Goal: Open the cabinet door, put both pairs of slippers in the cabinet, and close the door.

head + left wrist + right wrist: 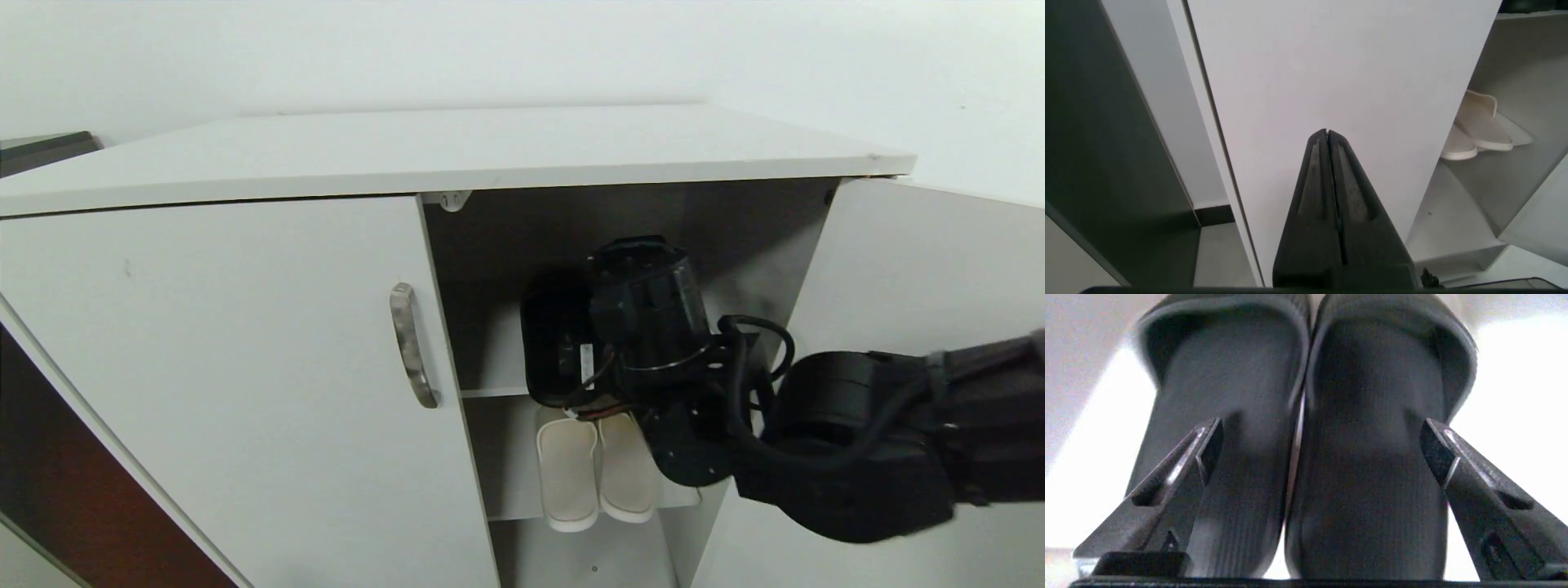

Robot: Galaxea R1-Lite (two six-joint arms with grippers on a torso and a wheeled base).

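The white cabinet (457, 151) has its right door (922, 261) swung open and its left door (229, 367) closed. A pair of white slippers (596, 465) (1478, 131) lies side by side on the lower shelf. A pair of black slippers (555, 335) (1306, 416) rests on the upper shelf (494, 392). My right arm (653, 327) reaches into that compartment. My right gripper (1323, 474) is open, its fingers spread on either side of the black pair without pressing it. My left gripper (1327, 135) is shut and empty, close in front of the closed left door.
A metal handle (412, 347) sits on the left door's inner edge. A dark panel (98, 506) stands left of the cabinet. The bottom compartment floor (588, 563) is bare. The open right door stands just beside my right arm.
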